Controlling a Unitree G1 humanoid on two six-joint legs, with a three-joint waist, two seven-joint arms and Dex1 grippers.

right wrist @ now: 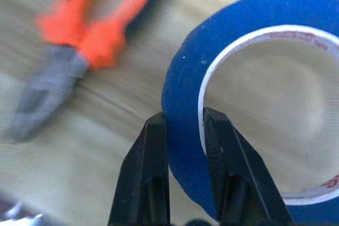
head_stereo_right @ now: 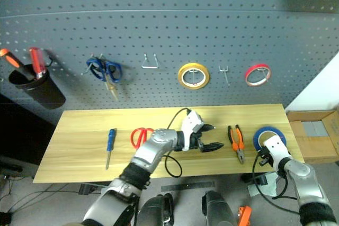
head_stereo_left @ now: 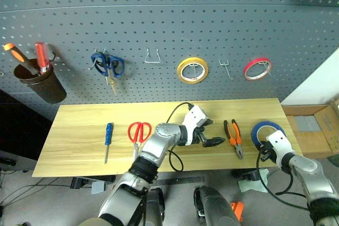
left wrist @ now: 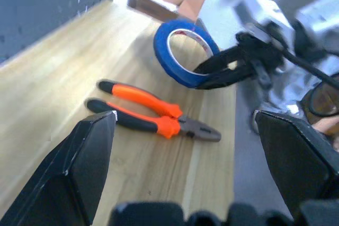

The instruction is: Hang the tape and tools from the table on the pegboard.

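My right gripper (right wrist: 184,130) is shut on the rim of the blue tape (head_stereo_left: 268,129) at the table's right end, and the roll is tilted up off the wood. The orange-and-black pliers (head_stereo_left: 234,137) lie flat just left of the roll. Over the middle of the table (head_stereo_left: 85,141) my left gripper (head_stereo_left: 210,133) hangs open, pointing right toward the pliers, holding nothing. Left of that arm lie the red-handled scissors (head_stereo_left: 139,132) and, further left, the blue screwdriver (head_stereo_left: 108,137). The dark grey pegboard (head_stereo_left: 159,30) stands behind the table.
On the pegboard hang blue scissors (head_stereo_left: 108,66), a yellow tape ring (head_stereo_left: 192,70), a red tape ring (head_stereo_left: 257,69) and a brown cup (head_stereo_left: 42,84) with orange and red screwdrivers. Bare hooks (head_stereo_left: 152,56) sit between them. A cardboard box (head_stereo_left: 312,128) stands right of the table.
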